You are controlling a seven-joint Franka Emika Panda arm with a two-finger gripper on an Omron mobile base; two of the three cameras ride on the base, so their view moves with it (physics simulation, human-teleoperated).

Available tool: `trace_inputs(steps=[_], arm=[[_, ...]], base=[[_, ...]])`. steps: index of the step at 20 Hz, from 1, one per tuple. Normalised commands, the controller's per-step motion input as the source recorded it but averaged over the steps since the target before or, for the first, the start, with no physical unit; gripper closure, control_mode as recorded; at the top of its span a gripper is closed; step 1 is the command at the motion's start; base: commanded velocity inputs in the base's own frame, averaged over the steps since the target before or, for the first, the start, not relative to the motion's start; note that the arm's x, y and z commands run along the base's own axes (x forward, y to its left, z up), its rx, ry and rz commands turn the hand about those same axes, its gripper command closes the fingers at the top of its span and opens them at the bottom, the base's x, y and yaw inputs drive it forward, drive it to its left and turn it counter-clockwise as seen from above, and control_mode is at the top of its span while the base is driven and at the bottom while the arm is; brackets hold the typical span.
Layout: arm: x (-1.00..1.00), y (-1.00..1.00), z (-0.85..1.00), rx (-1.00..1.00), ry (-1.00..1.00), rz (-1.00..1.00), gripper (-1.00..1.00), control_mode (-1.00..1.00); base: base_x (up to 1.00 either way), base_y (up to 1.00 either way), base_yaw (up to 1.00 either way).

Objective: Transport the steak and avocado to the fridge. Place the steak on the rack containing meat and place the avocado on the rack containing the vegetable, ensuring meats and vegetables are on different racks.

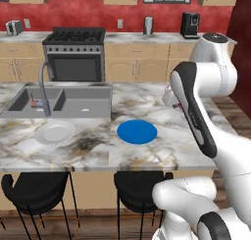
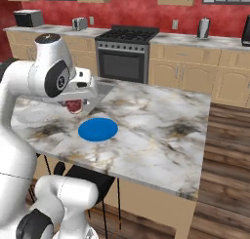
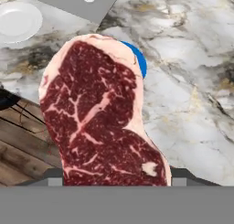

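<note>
We take the marble island counter (image 1: 162, 156) as our landmark and work down in size. At its far left end the double sink (image 1: 59, 101) is sunk into the top; on the near side of the sink a white plate (image 1: 55, 132) lies on the marble, and to the right of that plate, toward the middle of the counter, sits a blue plate (image 1: 137, 131). Well beyond the counter, against the red wall, stands the stove (image 1: 74, 55).

Above the counter's right part, higher than the blue plate and clear of the marble, our gripper (image 2: 74, 106) pinches the steak (image 3: 98, 122); the hand view shows the slab hanging up from between the finger tips, its lower edge clamped, so the jaws are pressed onto the meat, not spread. We cannot see the avocado or the fridge from here.

We judge the step in hand to be the carry to the fridge. To do it well, we would hold the pinch firm, keep the slab well above the counter edge and the stools as the base turns away, and move smoothly so the floppy meat does not swing loose.
</note>
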Motion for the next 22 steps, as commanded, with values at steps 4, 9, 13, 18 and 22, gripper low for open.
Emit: trace_inputs(steps=[4, 9, 13, 18, 22], arm=[[-0.99, -0.03, 0.62, 0.00, -0.32, 0.03, 1.00, -1.00], [-0.96, -0.01, 0.74, 0.03, -0.25, 0.00, 1.00, -1.00], [-0.96, -0.03, 0.82, 0.05, -0.05, 0.00, 1.00, -1.00], [-0.89, 0.00, 0.77, 0.02, -0.11, 0.00, 1.00, -1.00], [-0.28, 0.00, 0.23, 0.00, -0.05, 0.00, 1.00, 1.00]], base=[[0.00, 0.00, 0.00], [0.00, 0.00, 0.00], [0.00, 0.00, 0.00], [0.00, 0.00, 0.00], [-0.24, 0.01, 0.00]])
